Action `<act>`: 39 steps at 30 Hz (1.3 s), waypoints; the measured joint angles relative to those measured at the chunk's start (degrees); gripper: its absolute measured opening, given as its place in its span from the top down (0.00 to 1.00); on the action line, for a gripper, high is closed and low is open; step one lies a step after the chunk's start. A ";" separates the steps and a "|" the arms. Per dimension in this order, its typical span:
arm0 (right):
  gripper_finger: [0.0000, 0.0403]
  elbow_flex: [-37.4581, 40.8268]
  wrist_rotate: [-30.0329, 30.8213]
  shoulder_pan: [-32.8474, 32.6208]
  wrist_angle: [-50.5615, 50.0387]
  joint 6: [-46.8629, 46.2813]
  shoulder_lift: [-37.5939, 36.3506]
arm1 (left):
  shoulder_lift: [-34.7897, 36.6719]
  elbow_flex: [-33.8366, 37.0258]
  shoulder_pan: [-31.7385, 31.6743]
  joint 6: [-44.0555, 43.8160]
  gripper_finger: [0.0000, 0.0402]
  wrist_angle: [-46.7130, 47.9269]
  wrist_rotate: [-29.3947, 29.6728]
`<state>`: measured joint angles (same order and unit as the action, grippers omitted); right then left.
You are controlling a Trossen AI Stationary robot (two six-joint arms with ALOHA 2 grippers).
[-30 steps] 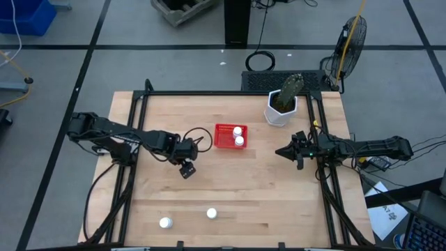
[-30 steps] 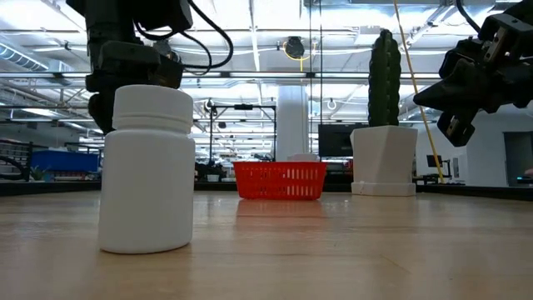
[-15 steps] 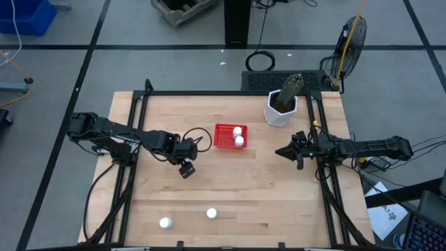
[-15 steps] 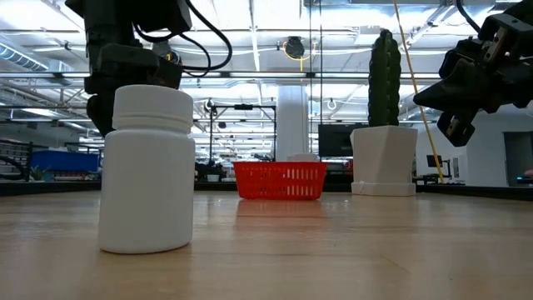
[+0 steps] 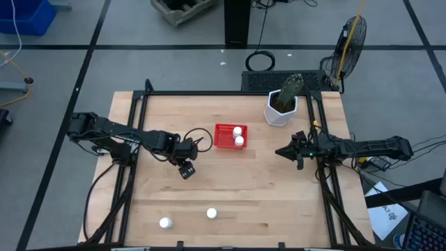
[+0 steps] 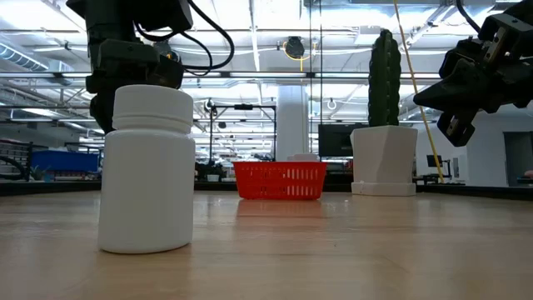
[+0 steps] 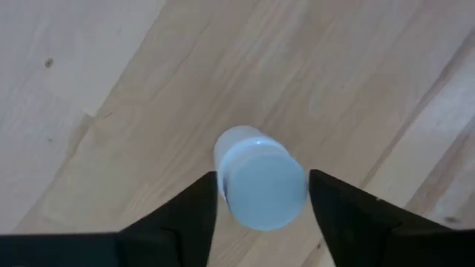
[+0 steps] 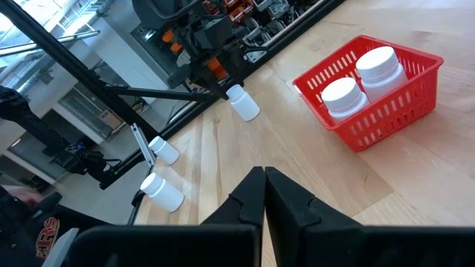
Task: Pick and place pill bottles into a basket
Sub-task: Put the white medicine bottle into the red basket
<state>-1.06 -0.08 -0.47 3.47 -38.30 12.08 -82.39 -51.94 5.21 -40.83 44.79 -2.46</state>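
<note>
My left gripper [image 5: 185,167] is closing on a white pill bottle [image 7: 260,182] a little left of the red basket [image 5: 231,136]; this bottle also shows in the right wrist view [image 8: 243,102]. Two pill bottles [image 8: 360,78] stand in the basket. Two more bottles stand on their bases near the table's front edge [image 5: 165,223] [image 5: 211,213]; one of them fills the low view's left [image 6: 147,167]. My right gripper [image 5: 282,150] is shut and empty, right of the basket. My left gripper is closing on the bottle with its two fingers at the cap end [image 7: 223,185], one finger on each side. The fingers [image 7: 185,215] come from above, pointing down. The bottle stands upright below them, its lower end [image 8: 251,111] on the table.
A white planter with a cactus [image 5: 282,104] stands at the far right, behind the basket. Bare wood lies between the basket and the front bottles. A black frame [image 5: 230,93] rims the table.
</note>
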 joint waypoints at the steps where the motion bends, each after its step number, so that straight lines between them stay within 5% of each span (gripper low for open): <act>1: 0.99 0.00 0.00 0.00 0.00 -0.01 0.00 | 0.00 0.00 0.00 -0.01 0.51 -0.07 -0.07; 5: 0.99 0.00 0.00 -0.02 -0.01 -0.01 0.00 | 0.07 -0.02 0.00 -0.18 0.61 -0.15 -0.11; 15: 0.99 0.00 0.00 0.00 -0.01 -0.02 0.00 | 0.04 0.00 0.00 0.52 0.53 -0.85 -0.07; 26: 0.99 0.00 0.00 0.00 -0.01 -0.02 0.00 | 0.02 -0.05 -0.60 -0.39 0.62 -5.24 -0.08; 33: 0.99 0.00 0.00 -0.02 -0.01 0.00 0.00 | 0.00 -3.49 -2.92 2.13 0.59 -5.21 -0.05; 39: 0.99 0.00 0.00 -0.02 0.00 0.00 0.00 | 0.00 -8.96 -5.79 6.22 0.66 -4.23 -0.12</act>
<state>-1.06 -0.08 -0.49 3.47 -38.30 12.08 -82.39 -60.91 -0.58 -34.61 40.56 -2.58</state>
